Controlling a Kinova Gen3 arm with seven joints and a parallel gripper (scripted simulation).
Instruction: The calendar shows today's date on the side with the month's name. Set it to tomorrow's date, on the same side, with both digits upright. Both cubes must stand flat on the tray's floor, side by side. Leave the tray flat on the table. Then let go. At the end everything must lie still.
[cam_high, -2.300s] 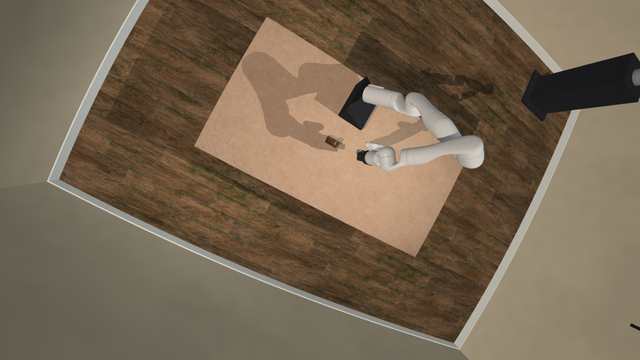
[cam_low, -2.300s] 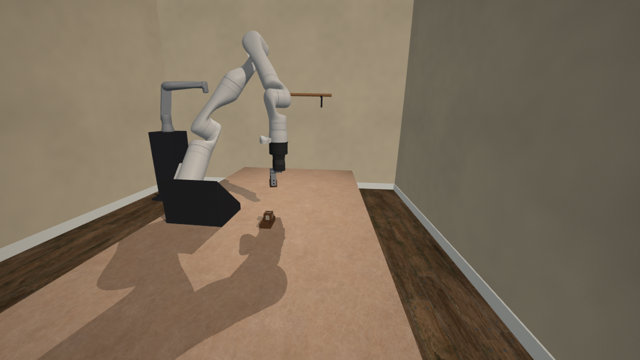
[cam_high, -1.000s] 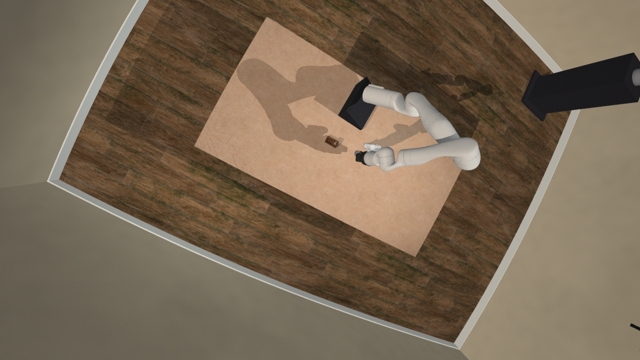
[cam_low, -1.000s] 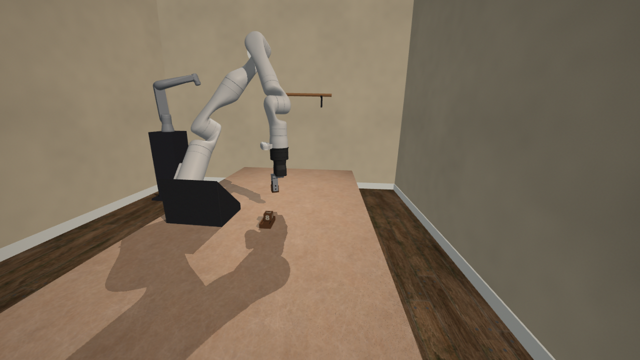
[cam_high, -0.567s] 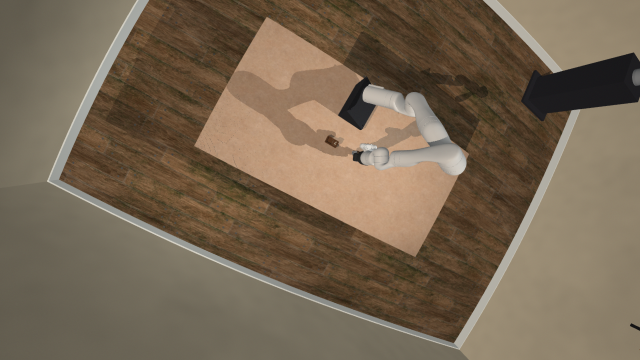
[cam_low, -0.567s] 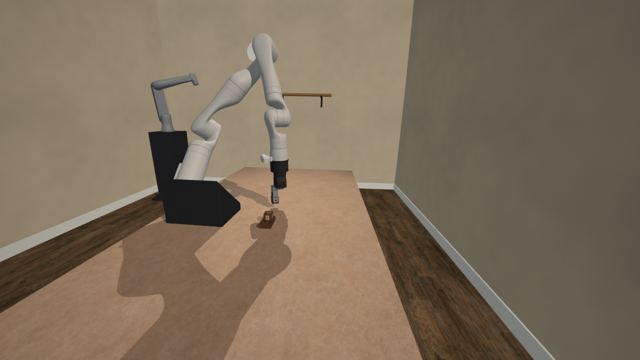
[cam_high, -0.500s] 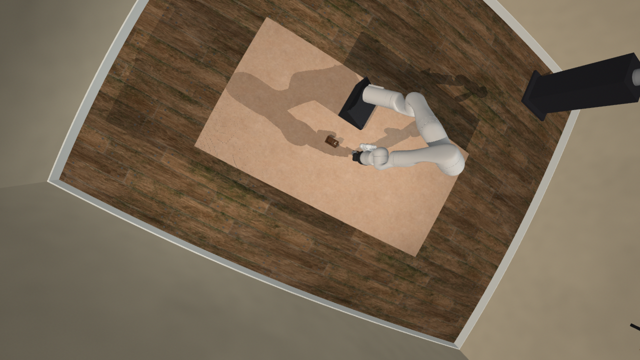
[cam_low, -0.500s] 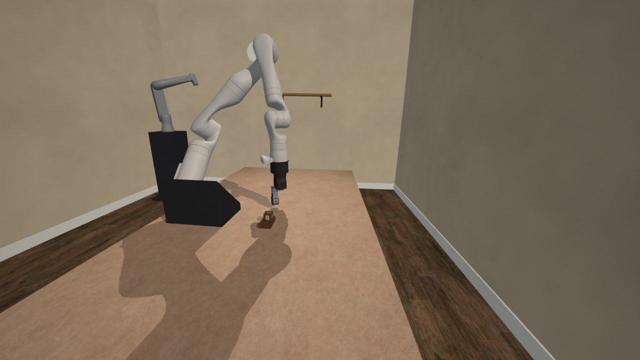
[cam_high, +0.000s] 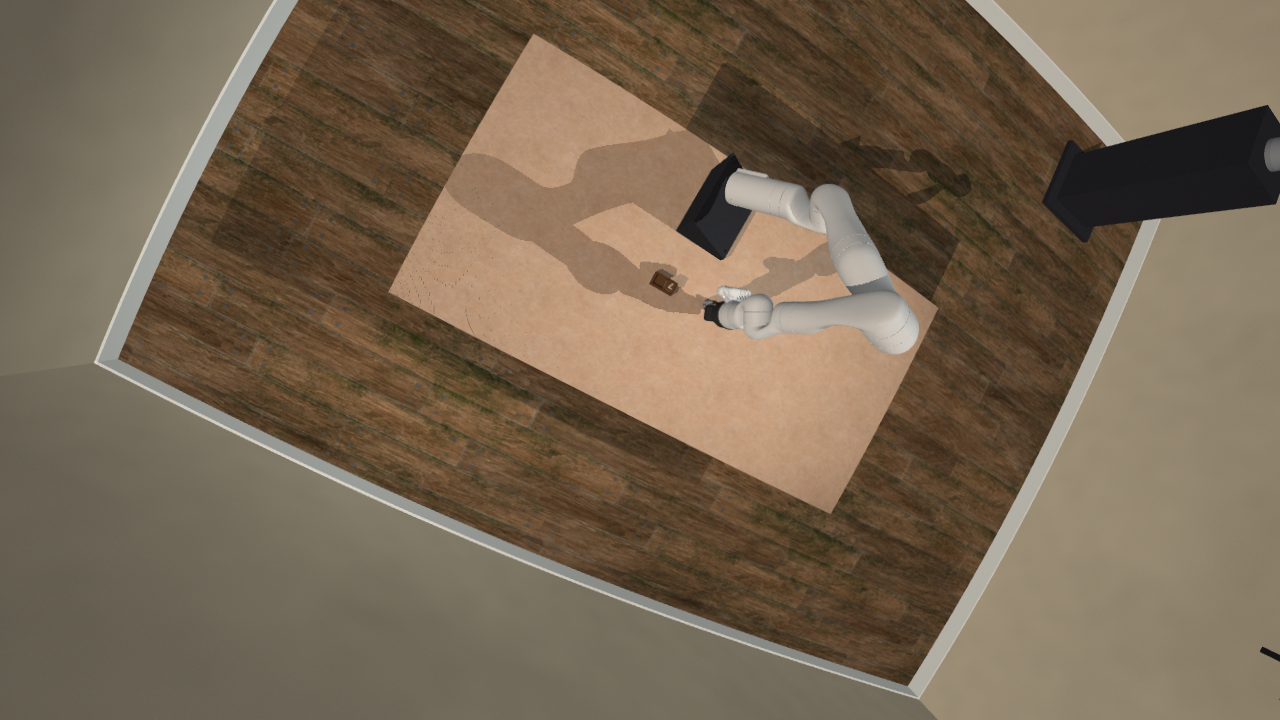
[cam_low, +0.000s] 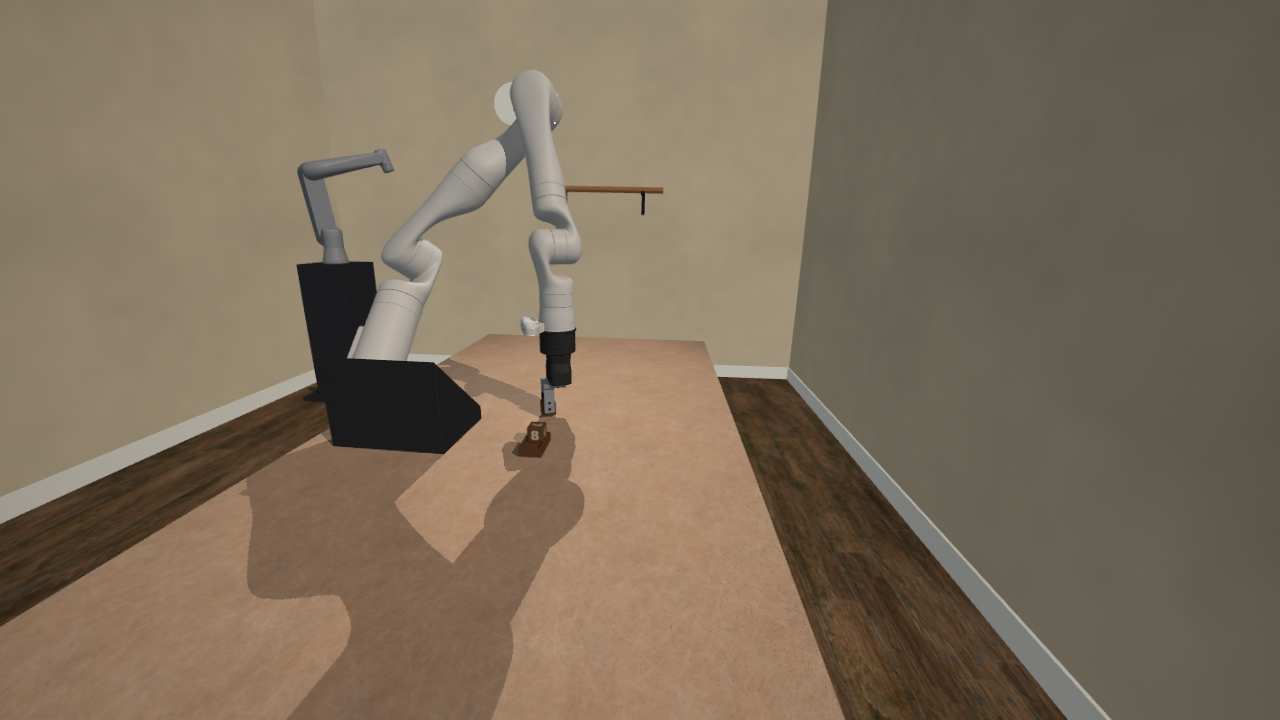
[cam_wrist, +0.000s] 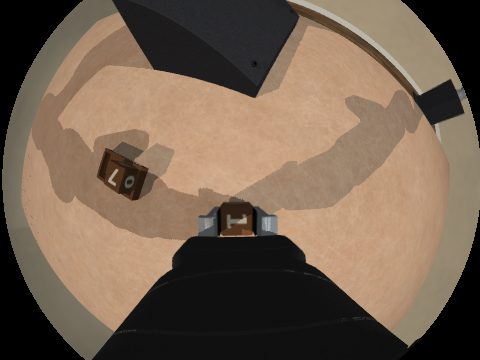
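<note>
My gripper (cam_wrist: 236, 216) is shut on a brown wooden cube (cam_wrist: 238, 218); a white "1" shows on the face towards the wrist camera. The gripper hangs upright above the table (cam_low: 538, 407), a short way from the calendar tray and apart from it; it also shows from above (cam_high: 711, 311). The dark wooden tray (cam_low: 534, 445) lies flat on the table with one cube (cam_low: 535, 434) standing in it, an "8" facing the exterior camera. In the wrist view the tray (cam_wrist: 123, 175) lies to my left and shows white marks on top. The month's name is too small to read.
The arm's black base block (cam_low: 393, 407) stands on the table just left of the tray, and fills the top of the wrist view (cam_wrist: 207, 20). A black stand with a grey camera arm (cam_low: 335, 268) is behind it. A wall shelf (cam_low: 613, 189) hangs at the back.
</note>
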